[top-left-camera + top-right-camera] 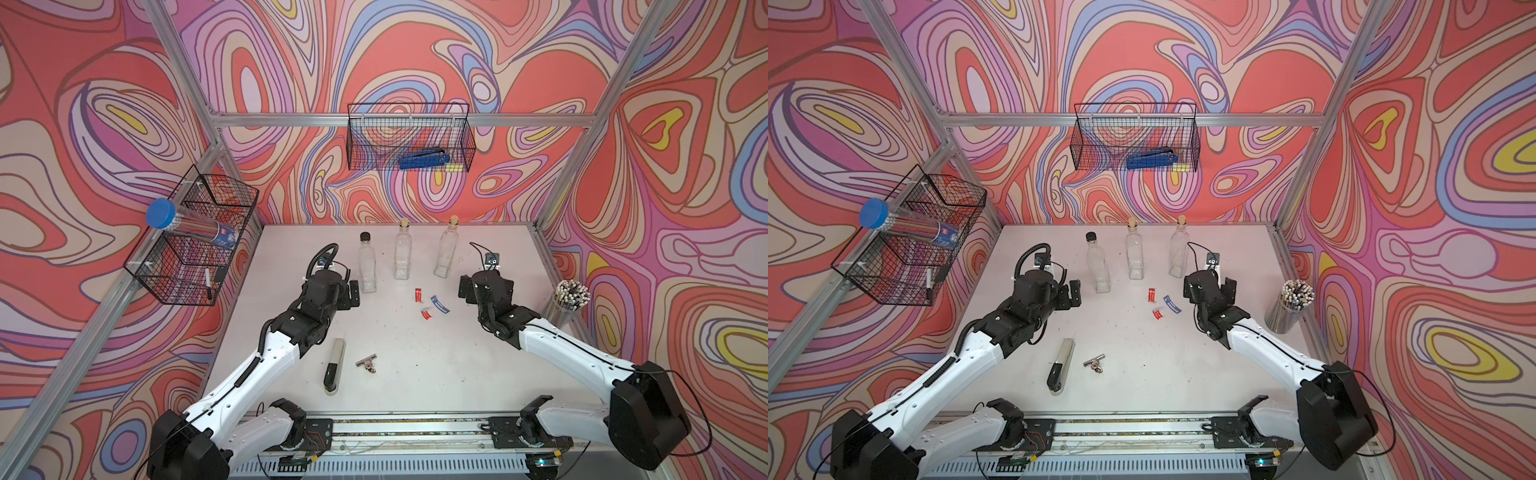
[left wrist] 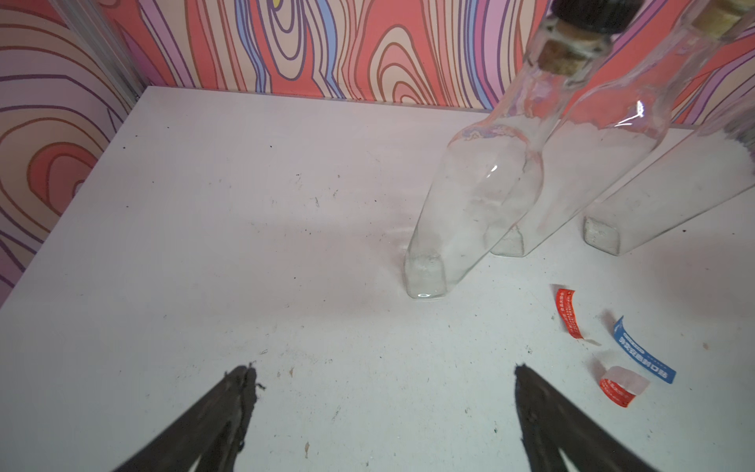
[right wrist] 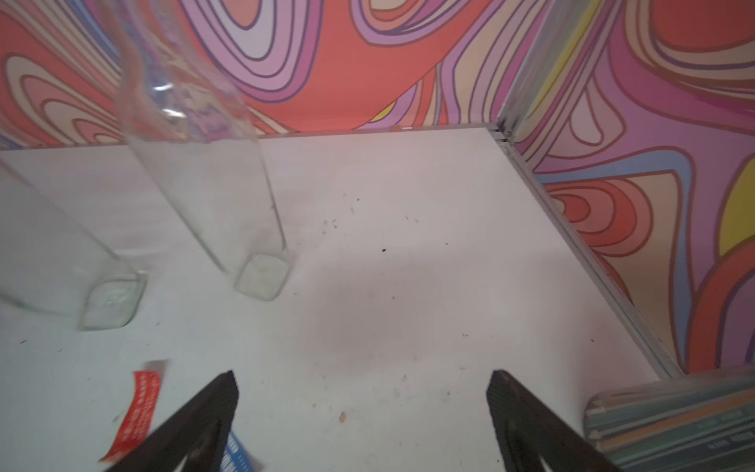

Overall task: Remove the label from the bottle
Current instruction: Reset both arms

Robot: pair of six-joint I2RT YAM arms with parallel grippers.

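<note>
Gripper on the left [image 2: 384, 370] spread wide, nothing in it, hanging just beside black-capped bottle [image 1: 368, 266] — clear of the glass, probably to avoid tipping it. Two corked bottles [image 1: 402, 253] further along, bare too. Labels [image 1: 439, 304] lying loose on table [image 1: 415, 374], off every bottle. Right gripper [image 3: 363, 378] just as wide, empty — looks done.

The white bench [image 1: 415, 345] bears three upright clear bottles [image 1: 402, 253], a red label [image 1: 418, 296], a blue label [image 1: 439, 304], a curled red label [image 1: 427, 314], a cutter [image 1: 334, 365], a metal clip [image 1: 366, 361] and a pencil cup [image 1: 564, 309].
</note>
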